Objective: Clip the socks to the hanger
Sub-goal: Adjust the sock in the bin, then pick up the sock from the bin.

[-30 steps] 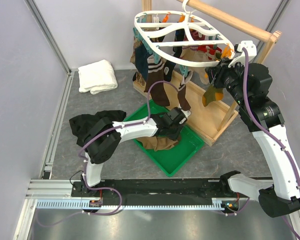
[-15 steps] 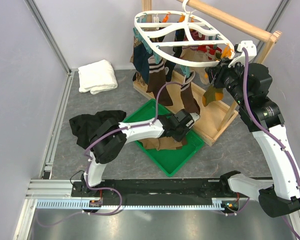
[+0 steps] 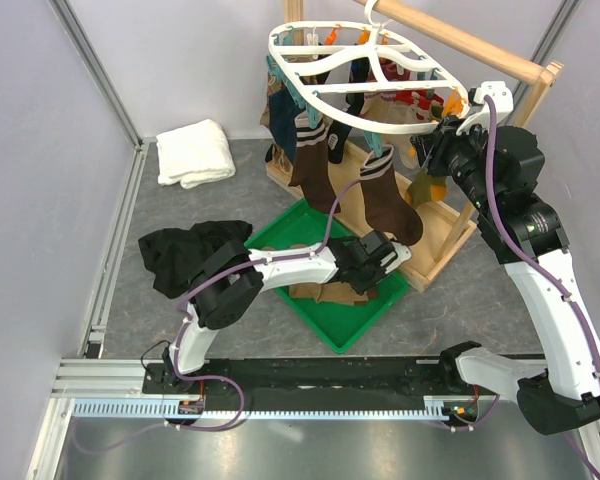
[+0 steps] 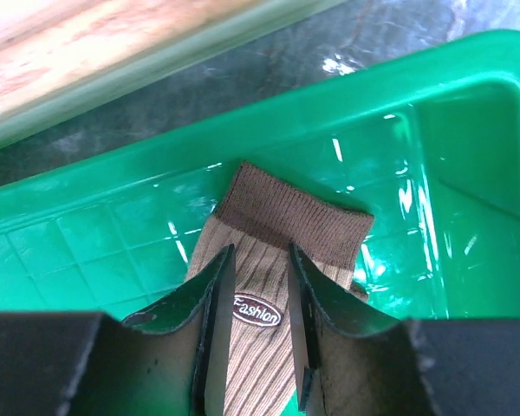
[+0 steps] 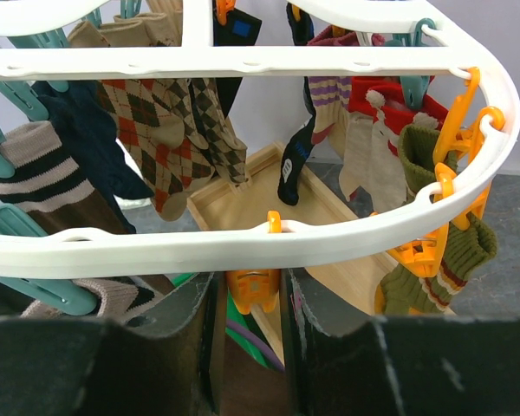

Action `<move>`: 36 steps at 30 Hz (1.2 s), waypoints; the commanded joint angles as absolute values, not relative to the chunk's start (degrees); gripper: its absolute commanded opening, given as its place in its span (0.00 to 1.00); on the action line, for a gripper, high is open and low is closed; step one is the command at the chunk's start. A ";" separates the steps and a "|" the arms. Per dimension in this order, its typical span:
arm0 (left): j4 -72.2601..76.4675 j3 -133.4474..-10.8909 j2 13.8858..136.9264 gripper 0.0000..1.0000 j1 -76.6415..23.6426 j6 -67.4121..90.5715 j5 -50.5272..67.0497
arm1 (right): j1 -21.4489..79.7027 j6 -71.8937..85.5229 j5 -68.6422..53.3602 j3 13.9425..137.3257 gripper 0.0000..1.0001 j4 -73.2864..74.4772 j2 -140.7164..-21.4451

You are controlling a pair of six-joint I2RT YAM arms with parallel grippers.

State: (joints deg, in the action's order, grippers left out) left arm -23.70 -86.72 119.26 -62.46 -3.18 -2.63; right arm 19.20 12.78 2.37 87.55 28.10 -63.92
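Between parted left jaws, a tan sock (image 4: 282, 234) shows a "Fashion" label (image 4: 257, 313); right jaws clamp orange clip (image 5: 253, 290)

A folded white towel (image 3: 194, 152) sat way back in the corner, with a black cloth heap (image 3: 170, 255) dumped nearer, well apart from it. The green tray (image 3: 352, 322) lay on the grey table (image 3: 245, 185), just beside the wooden rail stand (image 3: 442, 240).

One hanger (image 3: 340, 90), one green tray (image 3: 345, 325), one white towel (image 3: 194, 152), one black cloth heap (image 3: 175, 255), one wooden stand (image 3: 435, 245).
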 commanded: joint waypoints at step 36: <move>-24.70 -87.99 121.83 0.09 -64.51 -6.51 0.44 | 19.42 12.04 0.97 87.28 0.00 32.87 -64.42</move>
